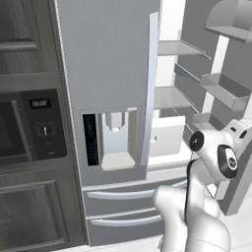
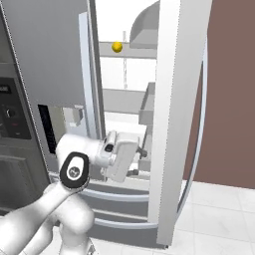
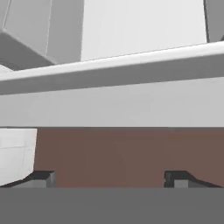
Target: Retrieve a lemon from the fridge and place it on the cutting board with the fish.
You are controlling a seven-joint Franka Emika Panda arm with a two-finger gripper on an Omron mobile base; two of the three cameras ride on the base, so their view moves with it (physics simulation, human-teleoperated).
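**One door open, lemon not yet fetched**

One small round yellow-orange lemon (image 2: 117,47) sat on a high white shelf inside the tall grey French-door fridge (image 1: 110,74), at about twelve o'clock from the gripper in the right base view and well above it. Nothing touched the fruit. The fridge's right door (image 2: 179,119) stood swung wide, its grey bins showing in the left base view, while the left door with the recessed water dispenser (image 1: 117,138) was closed.

The two-finger gripper (image 3: 109,179) pointed into the gap beside the open door, at the height of the lower shelves. In the hand view its dark finger tips (image 3: 43,178) stood spread wide apart, with nothing between them.

As a judgement, only the door-opening part looked done. Left to do: raising the hand to the top shelf, closing on the lemon, drawing it out, then carrying it to the cutting board with the fish.
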